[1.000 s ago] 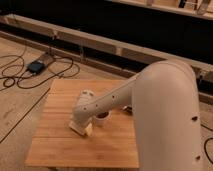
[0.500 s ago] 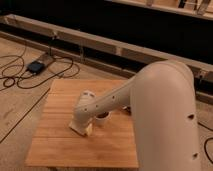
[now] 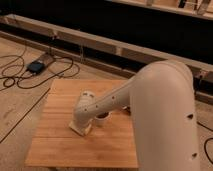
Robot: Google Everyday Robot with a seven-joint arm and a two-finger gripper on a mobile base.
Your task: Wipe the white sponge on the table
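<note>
Whether the jaws are open or closed cannot be told. The gripper (image 3: 84, 119) points down onto the white sponge (image 3: 78, 128), which lies on the tabletop (image 3: 55, 145) left of centre. A small round cup-like object (image 3: 103, 118) sits just beside it.

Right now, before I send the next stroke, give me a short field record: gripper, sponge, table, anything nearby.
gripper: down at table level, left of centre, on the sponge
sponge: lying on the table under the gripper, mostly covered
table: wooden planks, front and left parts bare
arm: reaches in from the right, hiding the table's right side
dark object: just right of the gripper, partly behind the arm; cannot tell what it is
floor: cables and a dark box beyond the table's far-left corner
</note>
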